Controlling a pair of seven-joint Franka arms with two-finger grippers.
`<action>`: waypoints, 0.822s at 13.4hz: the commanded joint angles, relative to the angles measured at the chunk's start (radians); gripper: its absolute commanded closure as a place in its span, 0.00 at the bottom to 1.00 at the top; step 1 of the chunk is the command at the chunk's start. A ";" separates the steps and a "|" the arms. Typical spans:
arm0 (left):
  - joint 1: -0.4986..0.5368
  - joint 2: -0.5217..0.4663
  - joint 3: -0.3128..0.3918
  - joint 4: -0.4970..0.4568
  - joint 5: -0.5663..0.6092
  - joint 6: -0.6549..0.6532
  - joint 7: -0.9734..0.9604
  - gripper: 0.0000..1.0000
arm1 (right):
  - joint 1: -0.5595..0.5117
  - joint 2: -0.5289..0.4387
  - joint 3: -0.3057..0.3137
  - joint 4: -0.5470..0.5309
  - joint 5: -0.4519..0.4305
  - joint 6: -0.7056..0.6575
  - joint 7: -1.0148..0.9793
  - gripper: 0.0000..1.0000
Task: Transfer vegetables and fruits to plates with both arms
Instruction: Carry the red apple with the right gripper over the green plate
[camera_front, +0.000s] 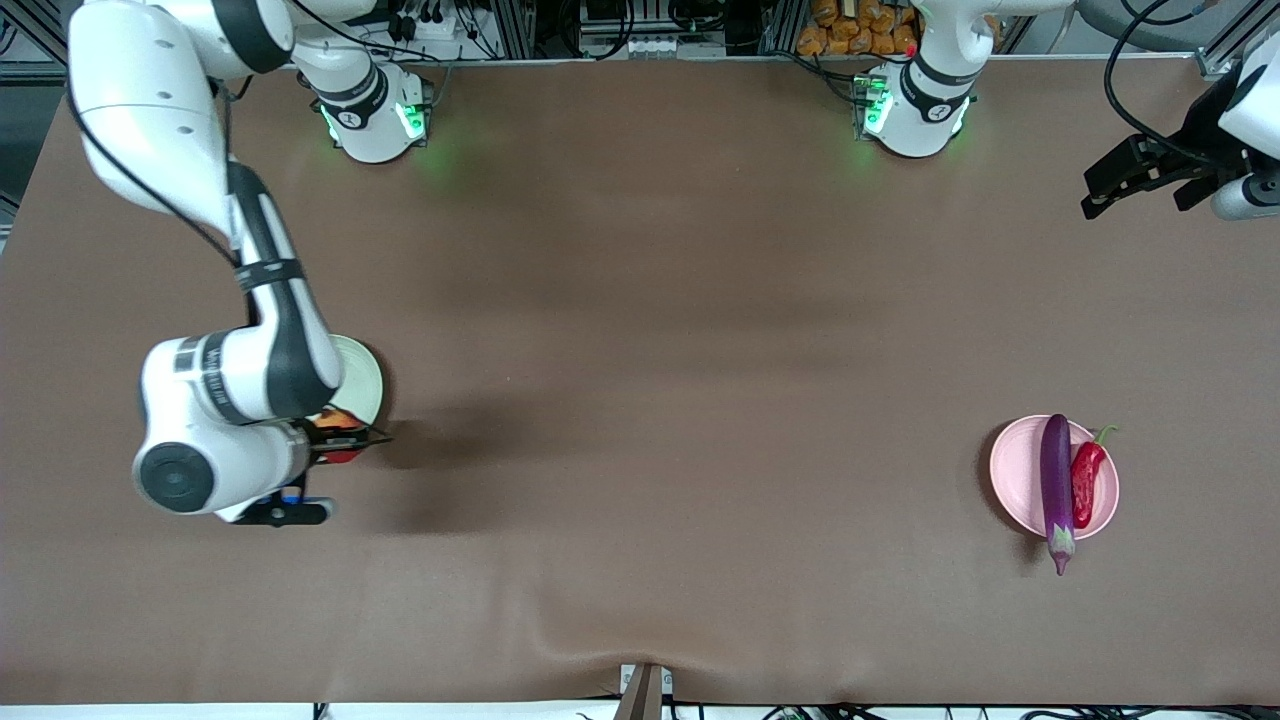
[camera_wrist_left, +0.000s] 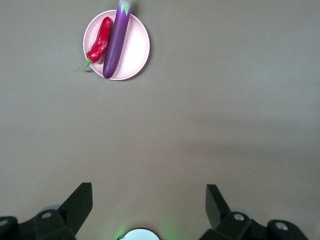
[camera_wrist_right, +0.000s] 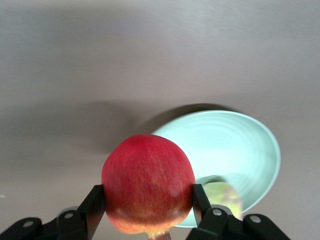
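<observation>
- Brown matte table (camera_front: 640, 400): carries two plates, one toward each arm's end, well apart.
- Right gripper (camera_front: 340, 440): up over the edge of the pale green plate (camera_front: 362, 385) at the right arm's end of the table; its two fingers (camera_wrist_right: 95, 202) are closed against the sides of the red pomegranate (camera_wrist_right: 148, 182), which sits clamped between them (in the front view only a small patch of red and orange shows beneath the wrist).
- Pale green plate, right wrist view (camera_wrist_right: 235, 145): lies below the held pomegranate; the yellow-pink peach (camera_wrist_right: 225, 196) rests on it near the rim, partly hidden by a gripper finger.
- Left gripper (camera_front: 1150, 180): held high at the left arm's end of the table, over bare table, with its fingers (camera_wrist_left: 77, 202) spread wide and nothing between them; this arm waits.
- Pale pink plate (camera_front: 1010, 475): toward the left arm's end, nearer to the front camera than the left gripper's position.
- Purple eggplant (camera_front: 1056, 480): lies across the pink plate, its pale stem end overhanging the rim toward the front camera.
- Red chili pepper (camera_front: 1087, 480): lies on the same plate just beside the eggplant (roughly parallel to it), its green stem reaching past the rim.
</observation>
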 joint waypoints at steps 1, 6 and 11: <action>0.001 -0.005 -0.003 0.013 0.007 -0.017 0.004 0.00 | -0.025 -0.012 0.020 -0.035 -0.030 -0.001 -0.017 1.00; -0.001 -0.005 -0.003 0.015 0.007 -0.017 0.004 0.00 | -0.085 -0.018 0.028 -0.163 -0.013 0.040 -0.065 1.00; 0.001 -0.014 -0.003 0.010 0.007 -0.019 0.012 0.00 | -0.091 -0.022 0.030 -0.158 0.077 0.034 -0.062 0.00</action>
